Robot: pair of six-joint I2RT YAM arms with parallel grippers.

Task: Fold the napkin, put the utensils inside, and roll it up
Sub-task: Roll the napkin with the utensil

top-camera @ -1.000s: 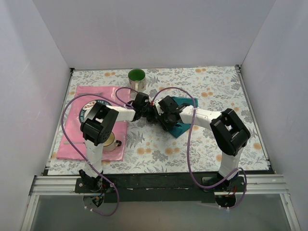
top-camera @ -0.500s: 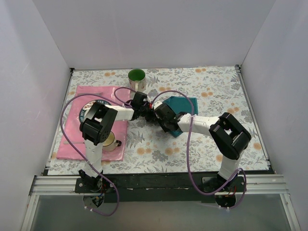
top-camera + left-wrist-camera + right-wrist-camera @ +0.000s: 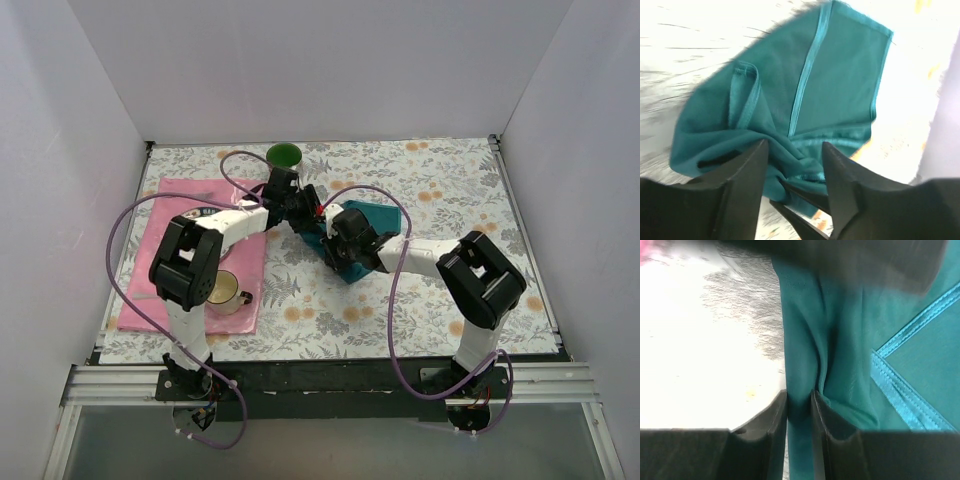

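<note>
The teal napkin (image 3: pixel 376 215) lies bunched on the floral tablecloth at mid-table. My right gripper (image 3: pixel 799 392) is shut on an upright fold of the napkin (image 3: pixel 850 340), with the cloth pinched between its pads. In the top view my right gripper (image 3: pixel 328 240) meets my left gripper (image 3: pixel 308 220) at the napkin's left edge. In the left wrist view my left gripper (image 3: pixel 792 145) is open, its fingers standing on either side of the gathered napkin (image 3: pixel 840 75), with the right gripper's thin fingers just beyond. I cannot make out the utensils.
A pink placemat (image 3: pixel 150 290) covers the table's left side, with a pale mug (image 3: pixel 228 290) on it near the left arm. A green cup (image 3: pixel 284 155) stands at the back, just behind the left gripper. White walls enclose three sides.
The left gripper has swung toward the back, near the green cup. The right gripper has moved left, dragging the napkin's near part left and bunching it.
</note>
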